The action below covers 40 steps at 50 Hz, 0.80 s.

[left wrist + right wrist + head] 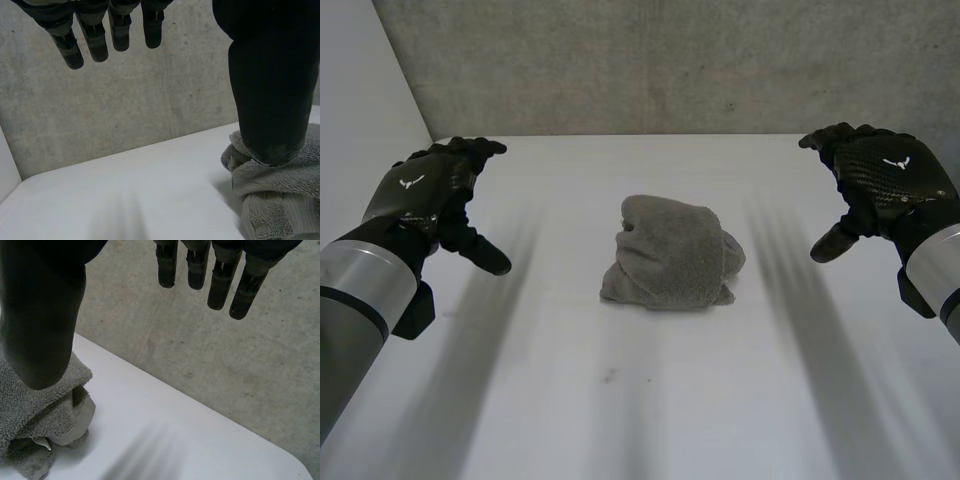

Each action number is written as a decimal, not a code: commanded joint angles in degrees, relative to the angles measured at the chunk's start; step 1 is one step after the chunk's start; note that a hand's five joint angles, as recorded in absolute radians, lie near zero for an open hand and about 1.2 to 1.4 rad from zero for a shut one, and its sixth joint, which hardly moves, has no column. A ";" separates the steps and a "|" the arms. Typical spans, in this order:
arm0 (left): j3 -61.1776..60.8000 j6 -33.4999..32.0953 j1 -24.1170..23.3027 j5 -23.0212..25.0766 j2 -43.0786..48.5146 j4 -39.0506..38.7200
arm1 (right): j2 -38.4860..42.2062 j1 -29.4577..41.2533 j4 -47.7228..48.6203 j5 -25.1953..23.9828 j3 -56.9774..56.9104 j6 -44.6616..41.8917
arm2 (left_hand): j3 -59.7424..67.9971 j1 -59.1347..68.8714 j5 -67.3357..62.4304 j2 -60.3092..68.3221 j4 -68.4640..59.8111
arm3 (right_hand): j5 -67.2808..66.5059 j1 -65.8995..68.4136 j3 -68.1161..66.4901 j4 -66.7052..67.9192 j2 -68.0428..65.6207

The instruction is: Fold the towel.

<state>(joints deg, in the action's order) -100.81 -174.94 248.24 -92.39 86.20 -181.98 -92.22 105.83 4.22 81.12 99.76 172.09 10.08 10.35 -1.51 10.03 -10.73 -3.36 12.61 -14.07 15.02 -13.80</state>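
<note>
**Towel** (670,255): grey terry cloth, bunched into a loose, rumpled lump. It is set on the white table (620,420) near its middle and is touched by neither hand. In the left wrist view the towel (280,200) is seen past the thumb (270,100), and in the right wrist view the towel (35,425) is likewise seen past that hand's thumb (42,330).

**Left hand** (425,190): held above the table at 9 o'clock of the towel, well apart from it. It is spread wide. The fingers (95,42) are extended and relaxed, the thumb is set far off from them, and nothing is gripped.

**Right hand** (885,180): held above the table at 3 o'clock of the towel, well apart from it. It is also spread wide. The fingers (220,285) are extended, the thumb is carried apart, and nothing is gripped.

**Wall** (670,60): grey concrete, standing behind the table's far edge at 12 o'clock of the towel.
</note>
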 commanded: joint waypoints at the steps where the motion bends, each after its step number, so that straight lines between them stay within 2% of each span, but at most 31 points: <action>1: -0.08 -0.05 -0.13 0.02 0.99 -0.40 | 1.16 0.16 1.05 0.00 0.17 0.09 | 1.31 1.04 0.11 1.37 -0.66 | 3.36 -2.61 4.07 -5.02 3.80; 4: -0.70 -0.14 -0.30 0.11 2.57 -2.42 | 1.96 0.25 2.55 0.00 0.70 0.09 | 1.48 1.21 -0.05 1.53 -0.83 | 3.36 -2.61 4.07 -5.02 3.80; 9: -1.93 -0.05 -0.74 0.11 6.44 -7.78 | 6.17 0.69 13.42 -0.44 3.94 0.18 | 1.65 1.38 -0.22 1.70 -0.99 | 3.36 -2.61 4.07 -5.02 3.80; 11: -2.11 -0.23 -1.70 0.11 10.63 -11.80 | 7.40 1.21 15.10 -0.44 4.12 0.09 | 1.98 1.71 -0.56 2.04 -1.33 | 3.36 -2.61 4.07 -5.02 3.80; 19: 1.84 -0.23 -2.76 0.19 21.71 -17.18 | 16.70 2.71 16.79 -1.49 1.67 0.26 | 2.15 1.88 -0.73 2.21 -1.50 | 3.36 -2.61 4.07 -5.02 3.80; 25: 7.21 -0.31 -3.82 0.37 28.67 -17.71 | 25.32 2.89 16.26 -2.90 -3.33 0.97 | 2.49 2.22 -1.06 2.54 -1.83 | 3.36 -2.61 4.07 -5.02 3.80; 27: 11.93 -0.49 -4.69 1.50 33.57 -17.27 | 27.25 2.98 16.00 -3.25 -4.56 1.05 | 3.50 3.23 -2.07 3.55 -2.84 | 3.36 -2.61 4.07 -5.02 3.80; 31: 16.44 -0.23 -5.05 2.83 37.81 -16.92 | 30.88 3.77 15.65 -3.52 -7.56 2.02 | 5.18 4.91 -3.75 5.24 -4.53 | 3.36 -2.61 4.07 -5.02 3.80; 33: 19.85 -0.23 -5.66 3.36 41.49 -16.22 | 34.37 4.21 15.38 -3.60 -10.63 4.12 | 11.88 11.61 -10.45 11.93 -11.22 | 3.36 -2.61 4.07 -5.02 3.80; 38: 23.91 -0.23 -7.16 3.36 45.37 -14.99 | 38.35 4.56 15.03 -4.48 -14.24 8.70 | 14.94 14.67 -13.51 14.99 -14.28 | 1.60 -0.85 2.30 -3.25 2.04; 40: 24.79 -0.23 -7.69 3.36 46.34 -14.63 | 40.45 5.17 15.21 -6.32 -16.43 12.11 | 15.61 15.34 -14.18 15.66 -14.96 | -4.25 5.01 -3.55 2.60 -3.82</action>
<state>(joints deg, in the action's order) -79.14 -175.18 241.92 -89.05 129.50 -197.71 -56.05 110.16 19.43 77.06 87.58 178.12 21.10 21.07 -11.15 21.10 -21.03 -3.54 13.07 -14.16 15.02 -13.94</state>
